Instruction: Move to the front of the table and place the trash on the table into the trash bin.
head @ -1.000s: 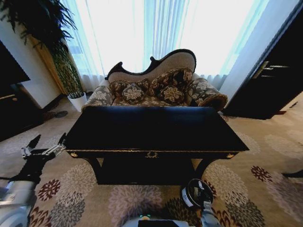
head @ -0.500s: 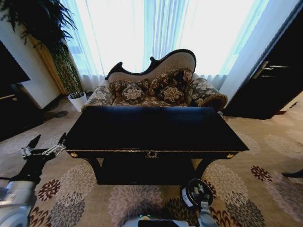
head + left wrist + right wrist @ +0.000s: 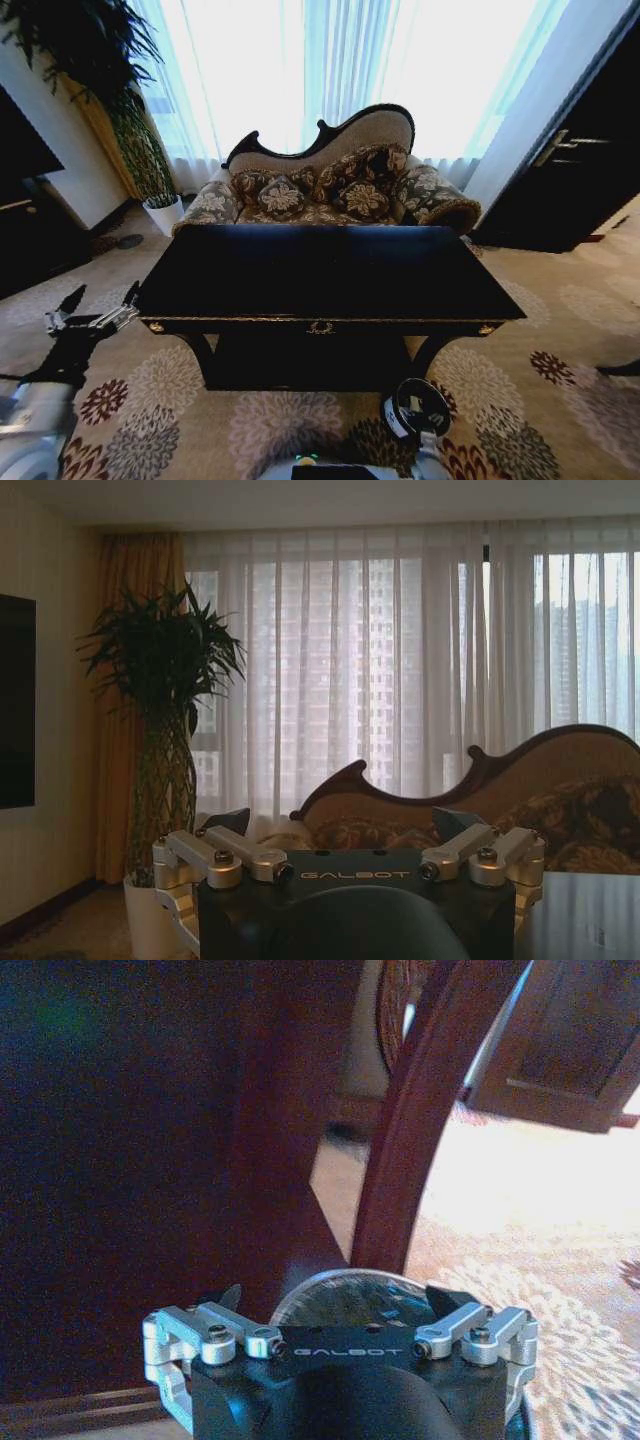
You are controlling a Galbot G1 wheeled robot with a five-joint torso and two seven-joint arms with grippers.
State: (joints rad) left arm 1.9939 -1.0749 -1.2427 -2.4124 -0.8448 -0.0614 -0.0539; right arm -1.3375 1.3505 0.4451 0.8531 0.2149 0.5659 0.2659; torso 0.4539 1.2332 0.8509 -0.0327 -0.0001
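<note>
Since a second ago the right arm has risen a little and drawn back at the bottom edge of the head view, while table, bin and left arm have kept their places.

The bin stands on the carpet just in front of the table, near its right leg. Pale and dark bits lie inside it, most likely the trash, though they are too small to tell apart. The right gripper hangs over the bin's rim, its fingers spread apart with nothing between them. Close beyond it rise the table's curved leg and dark front panel.

This looks like the end of a drop, with the task near done. The clean way out is to lift the right gripper straight up before swinging it sideways, so the spread fingers neither catch the rim and tip the light bin nor knock the leg or the table's overhanging gold edge. Only after that should it move away from the table.

The left gripper is held off the table's left end, above the carpet, fingers apart and empty. It faces the plant and sofa, and can wait there.
</note>
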